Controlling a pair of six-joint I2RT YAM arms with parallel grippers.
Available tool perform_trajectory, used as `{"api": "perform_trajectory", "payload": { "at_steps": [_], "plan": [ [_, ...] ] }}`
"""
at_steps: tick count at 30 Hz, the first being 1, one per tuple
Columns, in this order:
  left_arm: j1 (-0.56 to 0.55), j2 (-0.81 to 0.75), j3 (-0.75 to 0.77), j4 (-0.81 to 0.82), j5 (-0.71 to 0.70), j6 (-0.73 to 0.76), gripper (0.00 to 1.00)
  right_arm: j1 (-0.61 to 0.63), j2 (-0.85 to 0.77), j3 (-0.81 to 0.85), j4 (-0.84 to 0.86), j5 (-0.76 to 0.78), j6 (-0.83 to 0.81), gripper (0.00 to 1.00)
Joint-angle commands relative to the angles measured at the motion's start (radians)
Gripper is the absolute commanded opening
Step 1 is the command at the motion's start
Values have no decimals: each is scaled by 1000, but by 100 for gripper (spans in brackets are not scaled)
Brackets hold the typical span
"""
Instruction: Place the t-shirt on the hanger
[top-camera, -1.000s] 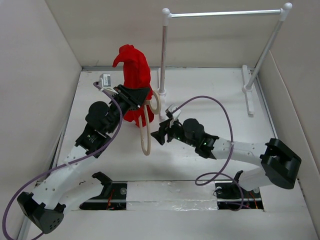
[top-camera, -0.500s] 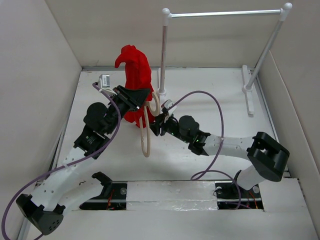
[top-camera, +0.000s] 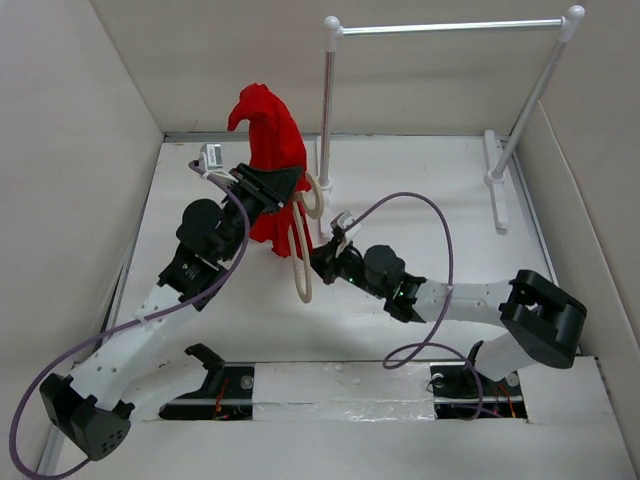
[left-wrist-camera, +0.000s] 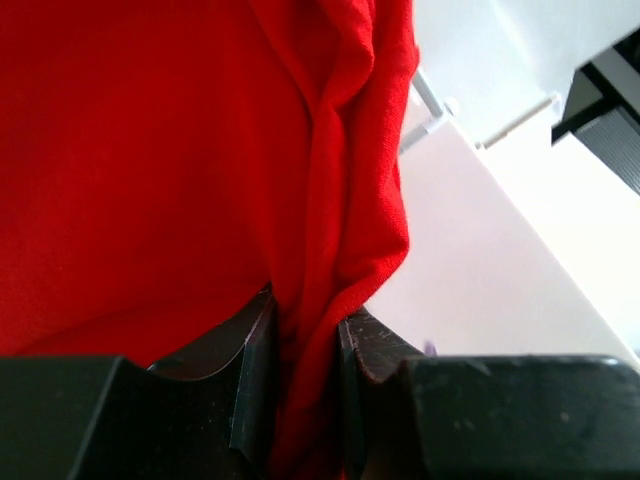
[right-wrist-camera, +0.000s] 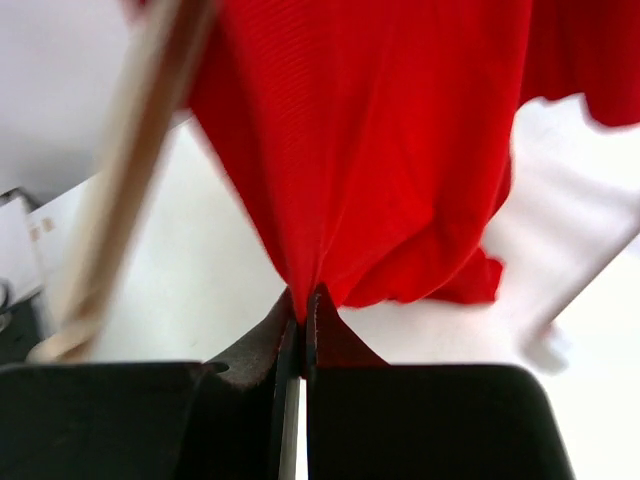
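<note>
The red t-shirt (top-camera: 268, 140) hangs bunched above the table, its lower edge well above the surface. My left gripper (top-camera: 288, 186) is shut on a thick fold of the t-shirt (left-wrist-camera: 200, 150), with cloth filling the gap between its fingers (left-wrist-camera: 375, 350). The beige hanger (top-camera: 301, 262) dangles beside the shirt's lower part, its curved end next to the left gripper; what carries it is hidden. From the right, my right gripper (top-camera: 322, 257) is shut on a thin pinch of the shirt's lower edge (right-wrist-camera: 305, 290). The hanger shows as a blurred tan bar (right-wrist-camera: 125, 190) at the left of the right wrist view.
A white rack with a silver rod (top-camera: 450, 27) stands at the back right, one post (top-camera: 326, 120) right behind the shirt and a foot (top-camera: 497, 185) near the right wall. Tall pale walls close in the table on the left, back and right.
My right gripper moved left to the shirt's lower edge and went from open to shut on it. The left arm shifted slightly and the hanger swung a little to the right.
</note>
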Motion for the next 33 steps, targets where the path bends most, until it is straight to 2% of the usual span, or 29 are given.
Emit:
{"api": "perform_trajectory", "payload": {
  "at_steps": [1, 3, 6, 14, 20, 22, 29, 33],
  "plan": [
    [4, 26, 41, 258, -83, -13, 0, 57, -64, -70, 64, 5, 65, 0],
    [4, 47, 21, 364, -123, -31, 0, 83, -98, -110, 47, 17, 83, 0],
    [4, 76, 13, 428, -189, -31, 0, 150, -141, -133, 12, 60, 99, 0],
    [4, 162, 84, 493, -263, 52, 0, 252, -190, -191, -37, 97, 174, 0],
    [112, 200, 72, 551, -165, -91, 0, 328, -132, -205, -53, 112, 243, 0],
    [121, 213, 76, 576, -168, -91, 0, 353, -110, -200, -56, 124, 261, 0],
    [145, 253, 102, 607, -208, 52, 0, 443, -121, -217, -119, 164, 338, 0],
    [145, 273, 100, 629, -235, 188, 0, 471, -182, -222, -232, 186, 369, 0]
  ]
}}
